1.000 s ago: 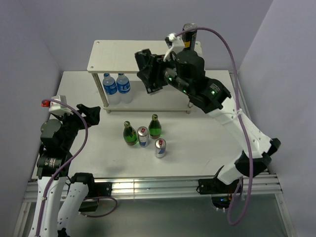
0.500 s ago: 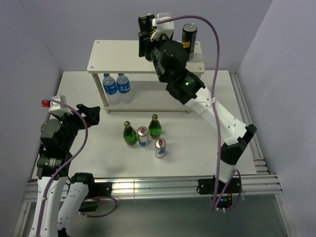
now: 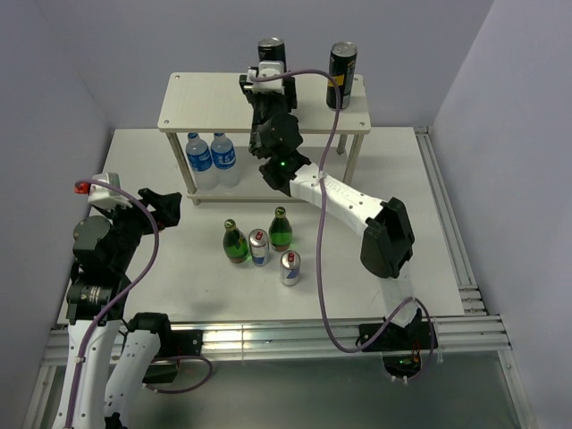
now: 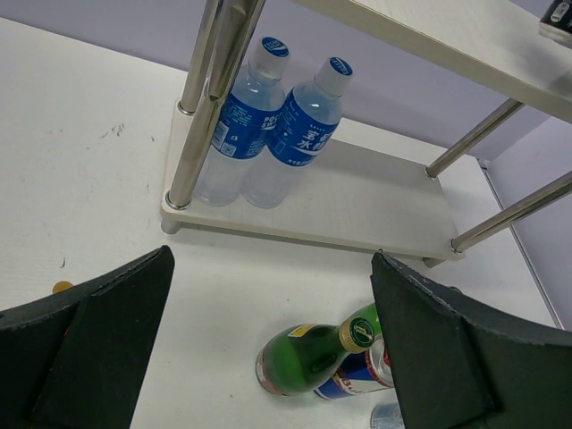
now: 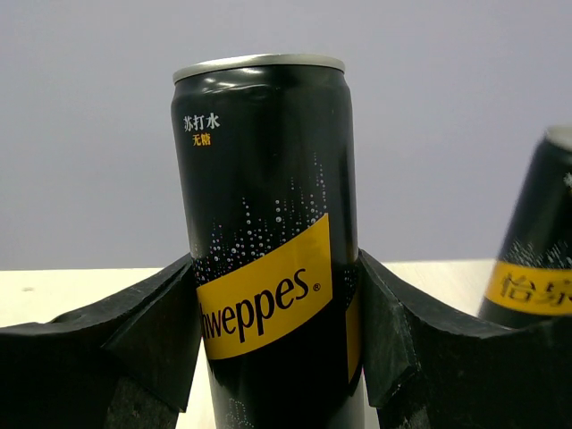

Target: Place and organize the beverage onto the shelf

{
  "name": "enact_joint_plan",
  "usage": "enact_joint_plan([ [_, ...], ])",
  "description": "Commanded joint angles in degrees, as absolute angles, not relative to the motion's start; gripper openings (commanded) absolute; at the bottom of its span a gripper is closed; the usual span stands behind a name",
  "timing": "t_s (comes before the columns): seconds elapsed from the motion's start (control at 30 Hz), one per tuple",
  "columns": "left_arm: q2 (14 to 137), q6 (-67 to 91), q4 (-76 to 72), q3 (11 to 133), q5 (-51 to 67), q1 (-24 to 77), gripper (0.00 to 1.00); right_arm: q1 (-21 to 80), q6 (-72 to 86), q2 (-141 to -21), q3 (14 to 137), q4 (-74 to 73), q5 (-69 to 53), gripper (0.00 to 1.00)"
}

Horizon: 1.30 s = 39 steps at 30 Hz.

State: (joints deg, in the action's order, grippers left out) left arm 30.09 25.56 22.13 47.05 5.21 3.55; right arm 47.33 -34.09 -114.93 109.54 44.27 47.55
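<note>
My right gripper [image 5: 277, 268] is clamped on a black can [image 5: 264, 170], fingers pressed to both its sides; the can is upright at the back of the top board of the shelf [image 3: 206, 103]; a second black can [image 3: 342, 63] stands to its right; my left gripper [image 4: 273, 268] gapes wide, empty; the green bottles [image 3: 235, 243] and silver cans [image 3: 258, 248] stand clustered on the table [image 3: 375, 170] before the shelf.

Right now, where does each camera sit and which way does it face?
Top: above and behind the robot, looking down on table, shelf, left arm and right arm.
Left wrist: on the left arm, facing the shelf's lower tier with water bottles; open left claw frames the view.
Right wrist: level with the shelf top, facing the black can that the right claw grips.
Shared: top and right wrist both show that can; top and left wrist, the water bottles.
</note>
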Motion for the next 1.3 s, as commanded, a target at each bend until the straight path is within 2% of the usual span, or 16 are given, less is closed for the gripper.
enact_joint_plan([
  [0.0, 29.4, 24.7, 20.8, 46.8, 6.7, 3.2, 0.99, 44.2, -34.3, -111.8, 108.8, 60.0, 48.4, 0.0],
  [0.17, 29.4, 24.8, 20.8, 46.8, 6.9, 3.1, 0.99, 42.1, -35.3, -113.0, 106.4, 65.6, 48.1, 0.0],
  [0.5, 29.2, 24.8, 20.7, 46.8, 7.1, 2.7, 0.99, 40.8, -35.8, -113.4, 92.3, 76.7, 48.5, 0.0],
  [0.73, 29.1, 24.9, 20.7, 46.8, 7.0, 2.5, 0.99, 40.8, -33.6, -112.3, 86.8, 77.8, 49.7, 0.0],
  [0.9, 29.1, 24.9, 20.7, 46.8, 7.1, 2.5, 0.99, 40.8, -33.9, -113.7, 88.1, 74.6, 49.9, 0.0],
  [0.97, 29.0, 24.9, 20.8, 46.8, 7.0, 2.5, 0.99, 40.7, -34.0, -114.3, 88.8, 73.5, 49.7, 0.1],
  [1.0, 29.0, 25.0, 20.7, 46.8, 7.1, 2.5, 0.99, 40.7, -34.0, -114.3, 89.0, 72.5, 49.6, 0.27],
  [1.03, 29.0, 24.9, 20.7, 46.8, 7.0, 2.4, 0.99, 40.7, -33.8, -114.4, 89.1, 72.1, 49.4, 0.36],
  [1.07, 29.0, 24.9, 20.8, 46.8, 7.0, 2.4, 0.99, 40.7, -33.7, -114.4, 89.2, 71.4, 49.0, 0.52],
  [1.17, 28.9, 25.0, 20.7, 46.8, 7.2, 2.3, 0.99, 40.7, -33.7, -114.8, 89.5, 70.5, 49.0, 0.76],
  [1.27, 28.8, 24.9, 20.7, 46.8, 7.3, 2.2, 0.99, 40.7, -33.8, -115.1, 90.2, 69.5, 48.9, 0.81],
])
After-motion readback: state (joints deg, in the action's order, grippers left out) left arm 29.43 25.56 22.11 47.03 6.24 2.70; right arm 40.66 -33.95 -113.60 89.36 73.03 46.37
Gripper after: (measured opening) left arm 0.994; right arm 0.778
